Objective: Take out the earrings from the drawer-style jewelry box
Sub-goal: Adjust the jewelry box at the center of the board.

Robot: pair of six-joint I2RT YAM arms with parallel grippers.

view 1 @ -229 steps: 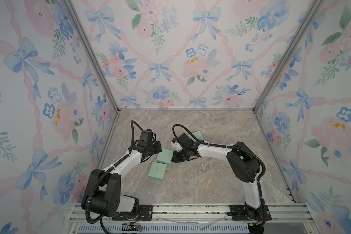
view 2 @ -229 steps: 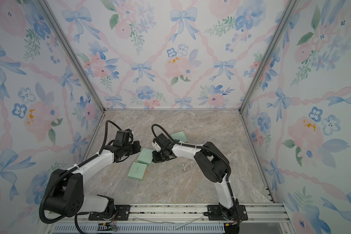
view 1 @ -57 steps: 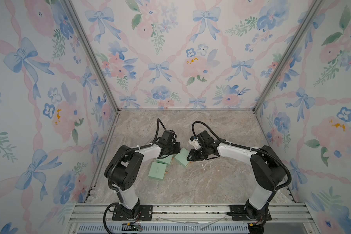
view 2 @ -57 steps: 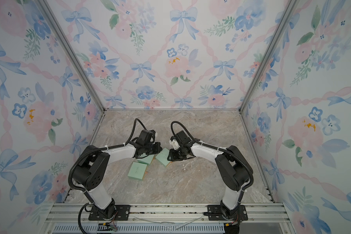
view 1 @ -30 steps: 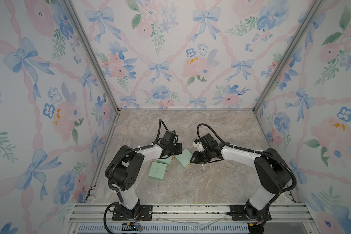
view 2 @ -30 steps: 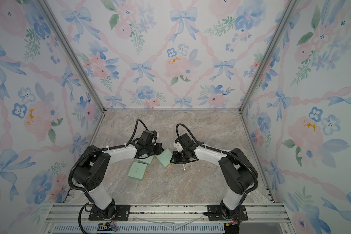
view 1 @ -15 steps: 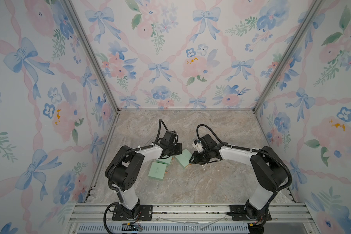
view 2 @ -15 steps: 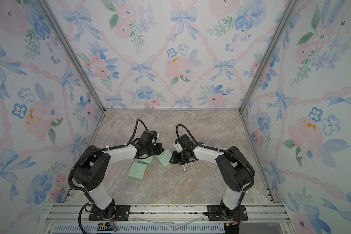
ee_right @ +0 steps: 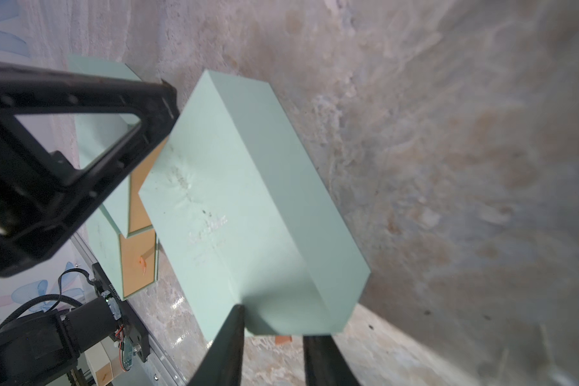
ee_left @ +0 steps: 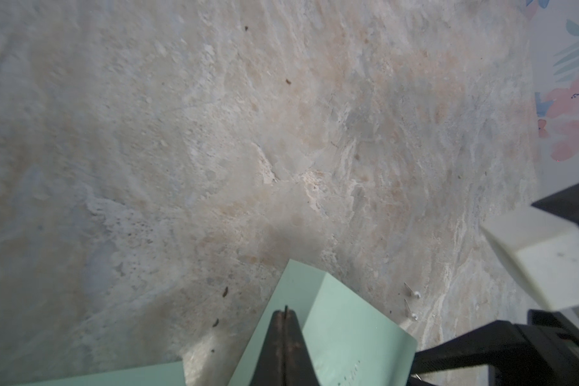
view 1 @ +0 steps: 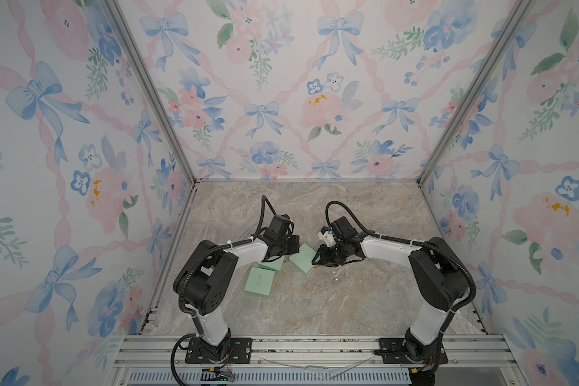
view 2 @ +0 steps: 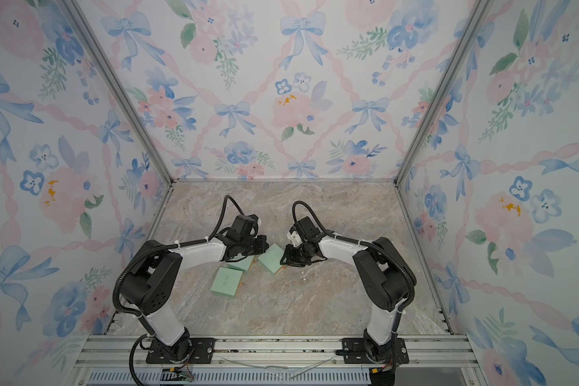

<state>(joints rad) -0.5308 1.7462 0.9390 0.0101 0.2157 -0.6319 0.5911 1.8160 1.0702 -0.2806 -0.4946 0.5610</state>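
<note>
L hand [ee_left: 284,312] pressed together over mint box [ee_right: 248,200], R hand [ee_right: 274,322] pinching its end (2 earrings [ee_left: 416,294] beside)

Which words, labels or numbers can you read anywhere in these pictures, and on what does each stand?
Rightmost mint box: faint pale lettering on its top, too blurred to read.
Nearest mint box: a faint line, perhaps print, too small to read.
No other text shows.
</note>
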